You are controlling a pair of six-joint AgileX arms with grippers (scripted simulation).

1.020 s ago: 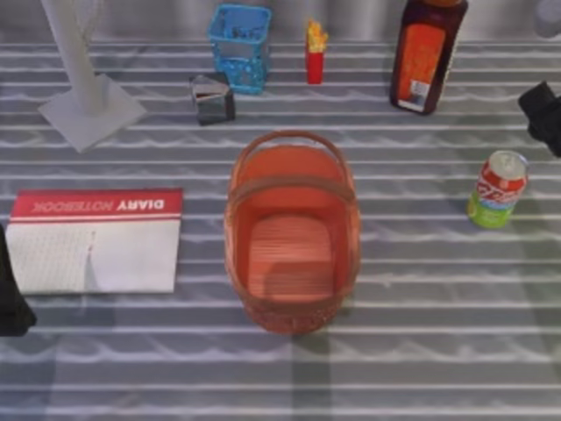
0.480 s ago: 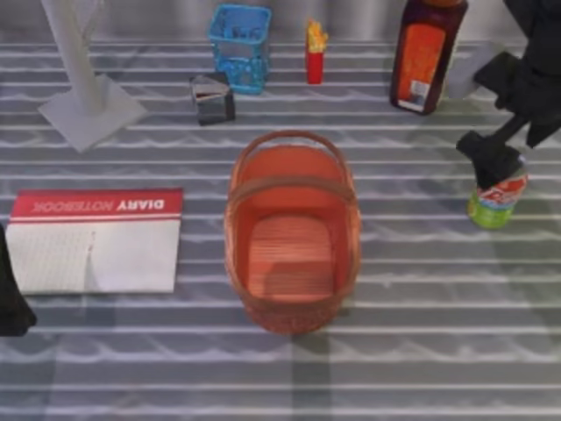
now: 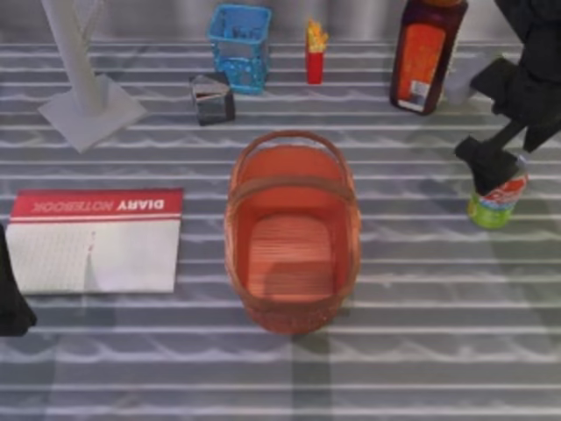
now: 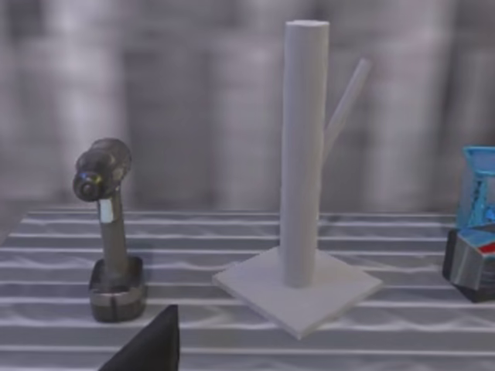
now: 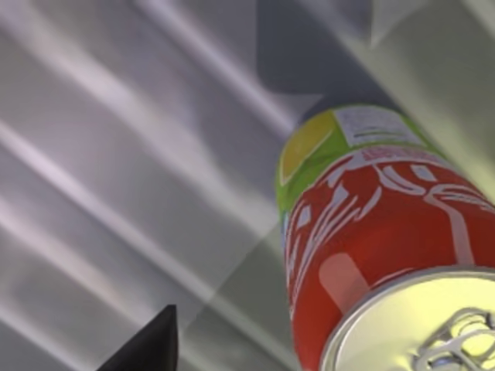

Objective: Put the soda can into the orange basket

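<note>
**Q:** Where does the soda can (image 3: 496,198) stand?

**A:** Upright on the striped table (image 3: 421,351), at the right side, well apart from the orange basket (image 3: 293,230) in the middle. In my right wrist view its silver top and red label fill the near corner, so my camera looks at a slant on it.

**Q:** And your right gripper (image 3: 496,163)?

**A:** It hangs directly over the can's top, covering the lid from above. I judge it is placed there so the fingers can drop either side of the can's body. Whether they are spread or closed on it, I cannot tell: only one dark fingertip (image 5: 147,345) shows in the wrist view, off to the side of the can, not touching it.

**Q:** The basket?

**A:** Empty, its arched handle crossing the far half. The open near half looks the easier way in.

**Q:** What else is about?

**A:** A tall dark bottle (image 3: 428,54) stands at the far edge, near my arm, something to avoid on the lift. A blue crate (image 3: 239,46), a small red carton (image 3: 315,54), a grey box (image 3: 211,97) and a white stand (image 3: 86,83) line the far side; a notebook (image 3: 95,239) lies at the left.

**Q:** The left gripper (image 3: 10,298)?

**A:** Parked at the left edge, facing the stand and a drill (image 4: 110,230).
</note>
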